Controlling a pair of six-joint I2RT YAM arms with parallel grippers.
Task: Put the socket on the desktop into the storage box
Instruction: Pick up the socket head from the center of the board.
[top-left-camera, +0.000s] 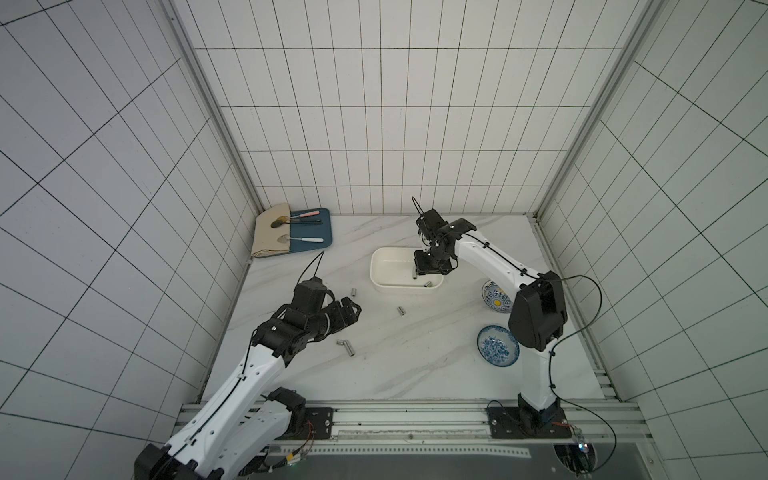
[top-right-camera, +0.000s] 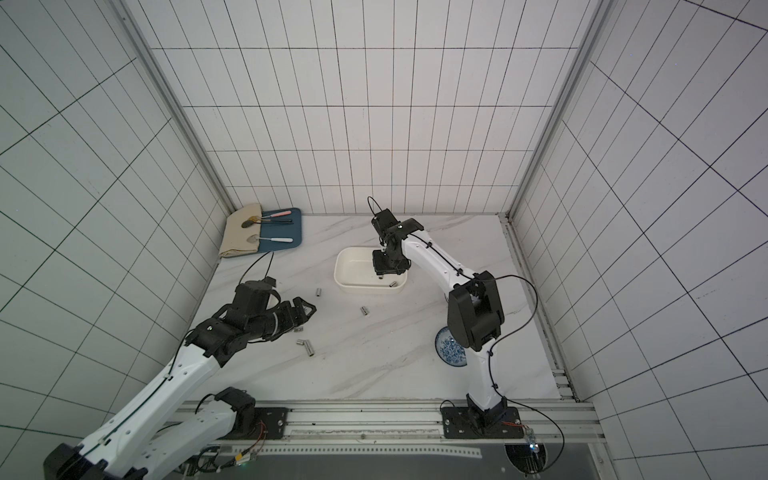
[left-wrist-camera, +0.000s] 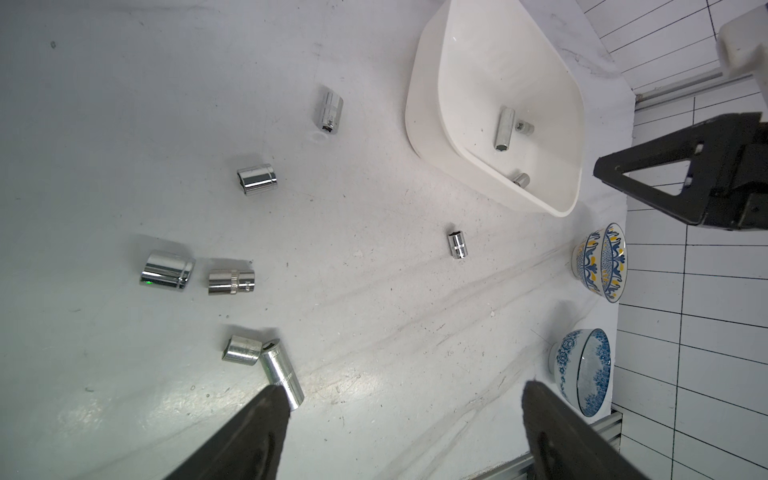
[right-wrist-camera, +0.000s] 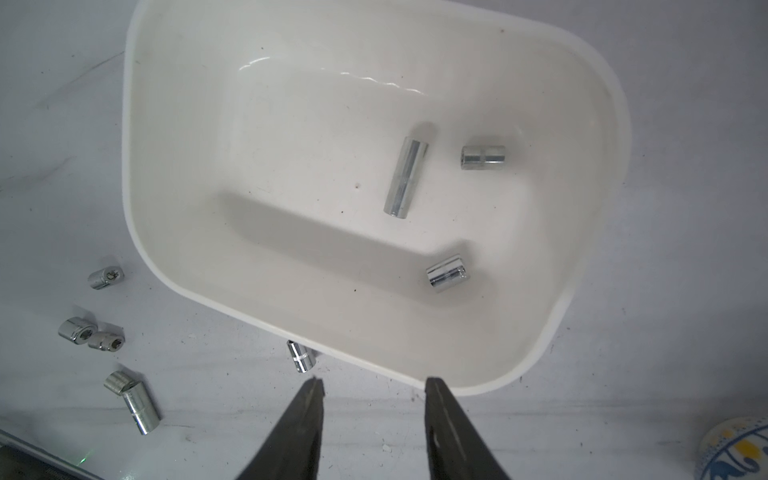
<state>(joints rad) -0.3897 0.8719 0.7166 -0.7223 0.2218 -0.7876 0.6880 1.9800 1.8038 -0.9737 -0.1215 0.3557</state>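
Three sockets (right-wrist-camera: 406, 176) in storage box (right-wrist-camera: 166, 145); seven loose on desktop (left-wrist-camera: 374, 332) away from bowls (left-wrist-camera: 600, 262).

left pincer (left-wrist-camera: 405, 388) spread wide, right pincer (right-wrist-camera: 374, 380) parted

The storage box (right-wrist-camera: 137, 174) is open on top and most of its floor is bare; three sockets (right-wrist-camera: 406, 176) lie toward one end. The right gripper (right-wrist-camera: 372, 381), jaws apart, hangs above its right end. Across the desktop (top-left-camera: 415, 357), scattered sockets (left-wrist-camera: 256, 179) leave wide bare lanes; two bowls (top-left-camera: 497, 345) crowd the right edge.
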